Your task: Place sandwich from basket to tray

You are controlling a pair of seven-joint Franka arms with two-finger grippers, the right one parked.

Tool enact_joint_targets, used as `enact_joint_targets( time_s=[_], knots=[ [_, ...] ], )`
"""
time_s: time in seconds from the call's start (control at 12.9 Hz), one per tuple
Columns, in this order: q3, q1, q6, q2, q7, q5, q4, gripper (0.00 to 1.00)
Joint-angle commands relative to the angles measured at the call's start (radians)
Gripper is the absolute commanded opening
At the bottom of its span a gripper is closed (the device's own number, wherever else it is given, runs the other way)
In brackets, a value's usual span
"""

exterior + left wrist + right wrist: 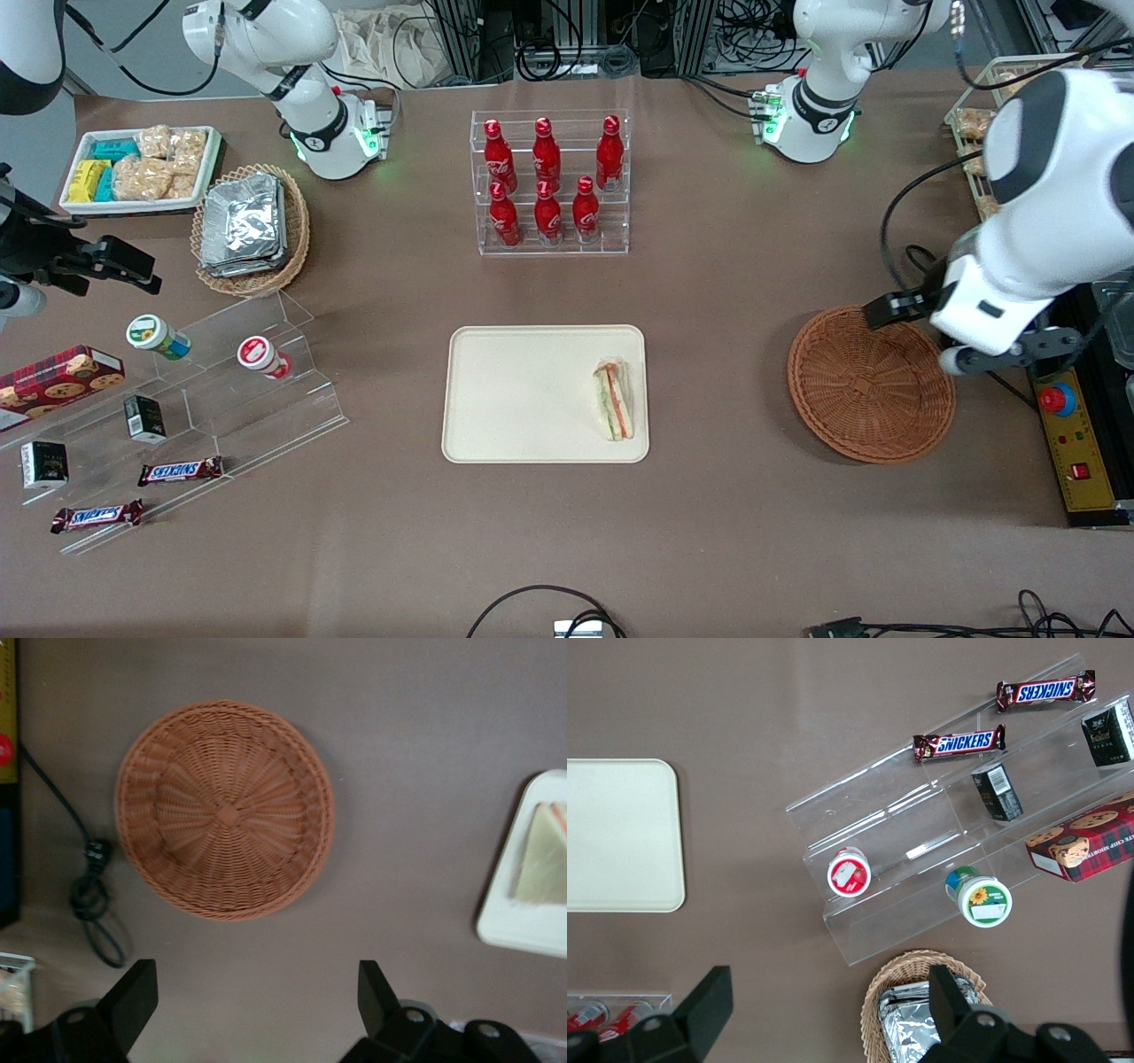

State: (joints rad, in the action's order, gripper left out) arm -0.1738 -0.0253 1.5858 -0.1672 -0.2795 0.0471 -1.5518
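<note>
The sandwich lies on the cream tray, at the end of the tray nearest the basket. The reddish-brown wicker basket is empty and sits toward the working arm's end of the table. My left gripper hangs high above the basket's rim farthest from the front camera, open and empty. The left wrist view shows the empty basket, the tray's edge with the sandwich on it, and my gripper with its black fingers wide apart over bare table.
A clear rack of red bottles stands farther from the front camera than the tray. A yellow control box with a red button lies beside the basket. A clear stepped shelf of snacks, a foil-packet basket and a snack tray lie toward the parked arm's end.
</note>
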Motion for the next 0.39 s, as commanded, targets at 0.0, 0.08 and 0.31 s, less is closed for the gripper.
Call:
enact_joint_targets(
  time_s=[0.0, 0.08, 0.31],
  knots=[
    [0.028, -0.022, -0.052, 0.028, 0.181, -0.004, -0.012, 1.00],
    [0.028, -0.030, -0.059, 0.023, 0.227, -0.001, 0.008, 1.00],
    [0.013, 0.002, -0.064, -0.070, 0.227, 0.029, 0.125, 1.00]
  ],
)
